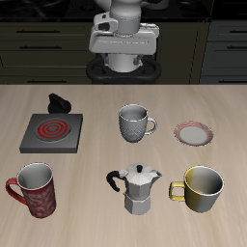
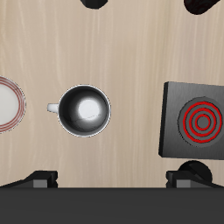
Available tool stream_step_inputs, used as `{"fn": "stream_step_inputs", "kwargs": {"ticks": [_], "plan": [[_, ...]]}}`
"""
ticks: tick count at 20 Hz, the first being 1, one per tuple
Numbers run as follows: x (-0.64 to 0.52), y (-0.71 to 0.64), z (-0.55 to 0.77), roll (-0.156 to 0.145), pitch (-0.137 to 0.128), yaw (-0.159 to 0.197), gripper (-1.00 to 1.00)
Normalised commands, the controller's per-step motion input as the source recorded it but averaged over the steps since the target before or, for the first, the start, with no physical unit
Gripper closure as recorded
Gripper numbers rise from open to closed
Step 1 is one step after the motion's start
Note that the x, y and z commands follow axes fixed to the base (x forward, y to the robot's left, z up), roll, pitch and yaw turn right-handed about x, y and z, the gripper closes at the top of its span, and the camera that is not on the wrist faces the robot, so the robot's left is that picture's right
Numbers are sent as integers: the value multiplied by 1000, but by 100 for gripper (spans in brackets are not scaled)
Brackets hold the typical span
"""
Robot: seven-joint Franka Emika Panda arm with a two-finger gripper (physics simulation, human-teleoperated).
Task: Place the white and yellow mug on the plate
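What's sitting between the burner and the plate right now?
The grey-white patterned mug stands between the burner and the plate; both views show it.

white and yellow mug near front edge | plate behind it

A: anyone spot any readable text here? labels, brands, numbers?

B: nope, nothing legible in either view. Only markings are decorative patterns on two mugs and red rings on the burner, no letters or digits.
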Motion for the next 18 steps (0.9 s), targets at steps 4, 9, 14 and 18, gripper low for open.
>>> {"fn": "stream_step_inputs", "kwargs": {"ticks": [4, 9, 14, 18], "plan": [[258, 384, 168, 29, -11, -15, -100], [248, 323, 154, 44, -3, -1, -100], [534, 248, 155, -19, -10, -21, -100], [464, 187, 217, -56, -33, -13, -100]]}}
